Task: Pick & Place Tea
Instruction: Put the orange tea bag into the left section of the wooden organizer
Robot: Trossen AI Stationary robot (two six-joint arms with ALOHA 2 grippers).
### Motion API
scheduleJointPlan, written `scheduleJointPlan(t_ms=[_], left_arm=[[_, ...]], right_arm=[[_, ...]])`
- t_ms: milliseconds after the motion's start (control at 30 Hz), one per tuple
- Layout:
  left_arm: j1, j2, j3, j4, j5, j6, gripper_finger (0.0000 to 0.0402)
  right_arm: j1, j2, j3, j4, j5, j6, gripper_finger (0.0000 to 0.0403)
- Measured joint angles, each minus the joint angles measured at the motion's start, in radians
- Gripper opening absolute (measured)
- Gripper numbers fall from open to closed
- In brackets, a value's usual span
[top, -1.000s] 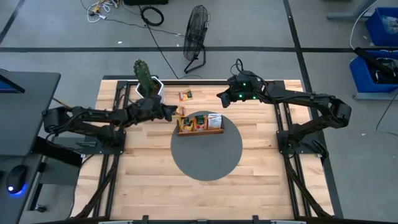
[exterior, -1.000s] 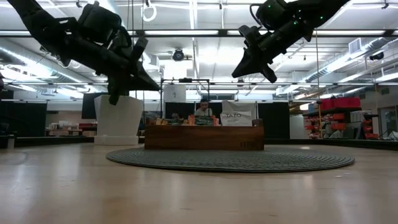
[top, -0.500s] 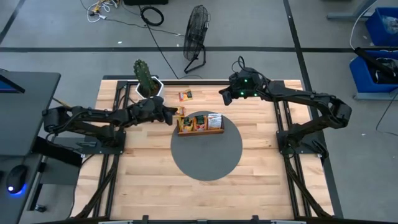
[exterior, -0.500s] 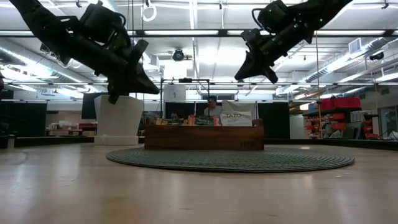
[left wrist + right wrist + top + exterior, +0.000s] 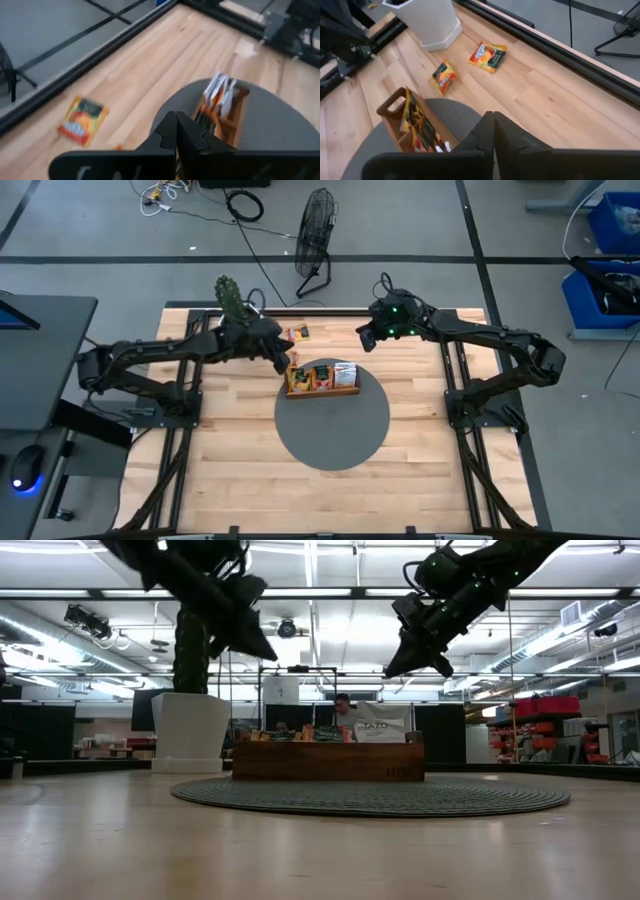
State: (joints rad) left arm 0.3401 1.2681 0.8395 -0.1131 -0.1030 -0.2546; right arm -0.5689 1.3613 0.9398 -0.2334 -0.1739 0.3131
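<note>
A brown wooden tray with several tea sachets standing in its slots sits at the far part of the round grey mat. Two orange tea sachets lie flat on the table. One is toward the far edge. The other is just off the tray's left end. My left gripper hangs shut above that left end with nothing in it. My right gripper is shut and empty, in the air beyond the tray's right end.
A cactus in a white pot stands at the far left of the table, close behind my left arm. A floor fan stands beyond the far edge. Bare wood lies on the near side of the mat.
My left gripper has risen well above the table and rolled about its own axis, staying shut; in the low view it now stands higher and the cactus pot behind it shows. The sachets and tray have not moved.
</note>
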Motion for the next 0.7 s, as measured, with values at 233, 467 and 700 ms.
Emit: scheduleJointPlan(t_ms=[233, 467, 700], left_arm=[[-0.010, 0.116, 0.225, -0.216, 0.003, 0.182, 0.0001], [0.006, 0.273, 0.437, -0.391, 0.007, 0.287, 0.0001], [0.077, 0.412, 0.600, -0.499, 0.153, 0.347, 0.0002]], right_arm=[[-0.014, 0.000, 0.000, -0.051, 0.001, -0.048, 0.0006], [-0.035, -0.009, 0.000, -0.153, 0.001, -0.082, 0.0003], [-0.039, -0.019, 0.000, -0.236, 0.000, -0.089, 0.0004]])
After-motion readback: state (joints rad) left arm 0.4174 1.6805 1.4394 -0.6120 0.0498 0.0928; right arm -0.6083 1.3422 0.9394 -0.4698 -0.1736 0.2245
